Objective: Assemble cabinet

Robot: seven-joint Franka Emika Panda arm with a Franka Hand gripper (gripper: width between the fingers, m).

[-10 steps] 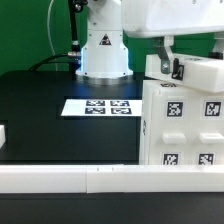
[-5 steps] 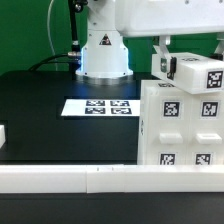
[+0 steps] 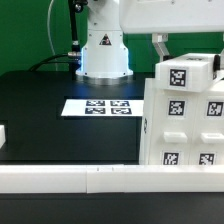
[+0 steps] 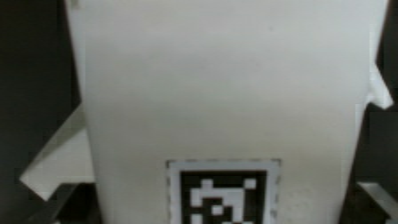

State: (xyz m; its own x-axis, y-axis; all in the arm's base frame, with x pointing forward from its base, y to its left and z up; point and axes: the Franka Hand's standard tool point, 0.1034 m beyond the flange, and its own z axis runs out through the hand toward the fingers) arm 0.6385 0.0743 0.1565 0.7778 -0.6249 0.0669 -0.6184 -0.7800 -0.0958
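The cabinet (image 3: 185, 130) is a large white boxy case with several square tags, standing at the exterior view's right on the black table. A smaller white tagged block (image 3: 190, 72) sits at its top, one tag facing the camera. My gripper (image 3: 172, 55) comes down from above and is shut on this block; one finger (image 3: 158, 46) shows beside it. In the wrist view the block (image 4: 214, 90) fills the frame as a white panel with a tag at its end, between my dark fingertips (image 4: 50, 203). My gripper (image 4: 217, 205) is closed on its sides.
The marker board (image 3: 98, 106) lies flat mid-table before the robot base (image 3: 104, 50). A long white rail (image 3: 70, 178) runs along the front edge. A small white block (image 3: 3, 137) shows at the exterior view's left edge.
The held block has turned on top of the cabinet: its tag swung from the exterior view's far right to face the camera, and the gripper finger shifted slightly with it.
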